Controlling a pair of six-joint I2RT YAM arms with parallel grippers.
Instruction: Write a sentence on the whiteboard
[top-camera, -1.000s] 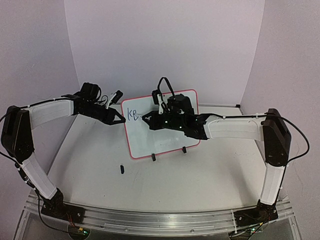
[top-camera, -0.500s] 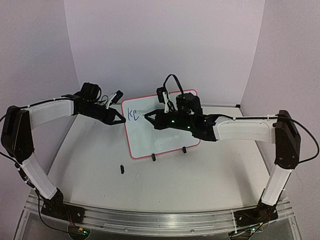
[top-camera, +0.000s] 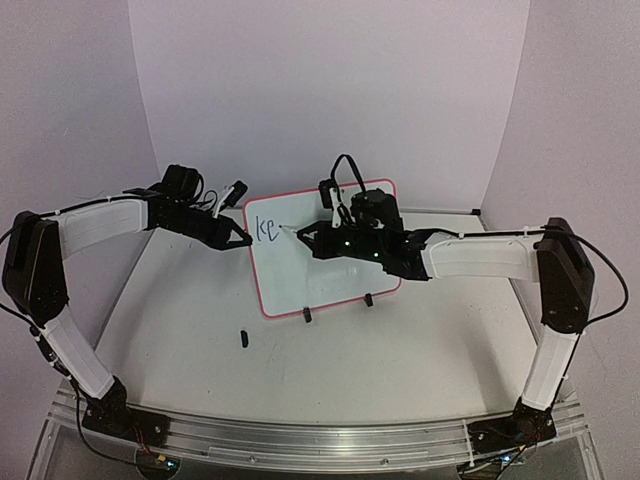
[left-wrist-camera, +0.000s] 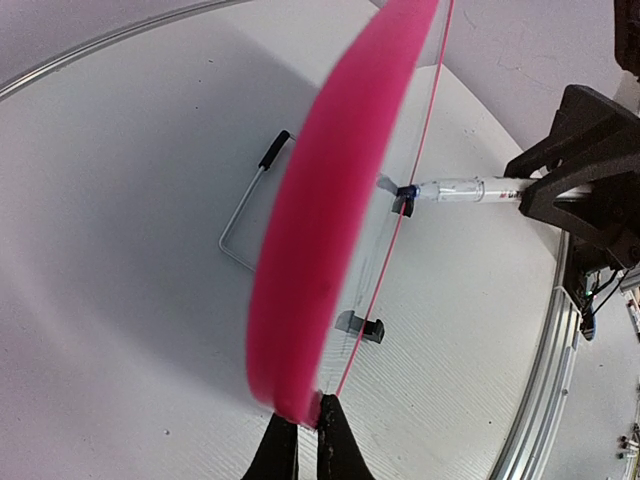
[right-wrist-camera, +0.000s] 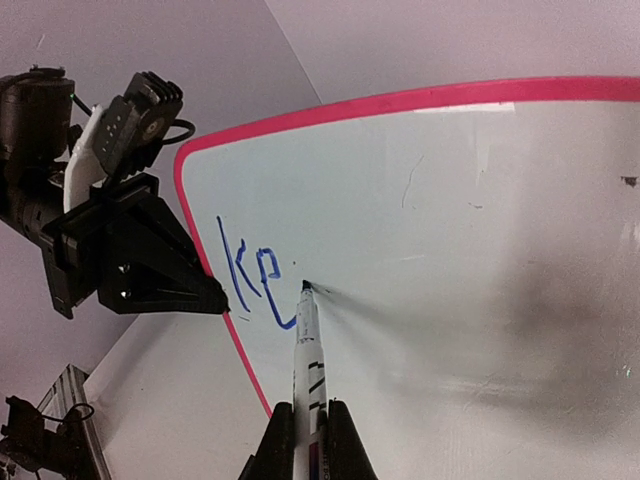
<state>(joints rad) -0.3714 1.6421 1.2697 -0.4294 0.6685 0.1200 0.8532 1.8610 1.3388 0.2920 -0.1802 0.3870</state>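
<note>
A small dark object lies on the white table, ringed by lilac walls.

Softly, evenly lit with faint shadows on the counter, bent by fisheye at wrist-view edges, blurred along the whiteboard rim from 12 to 6 o'clock.

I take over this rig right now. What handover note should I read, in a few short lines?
Left gripper: fingers shut on the left edge of the whiteboard, which stands on the table.
Right gripper: fingers shut on the marker, tip at the board just right of the last letter.
Done: the sentence reads only "ke", in blue.
Left: all remaining letters.
</note>
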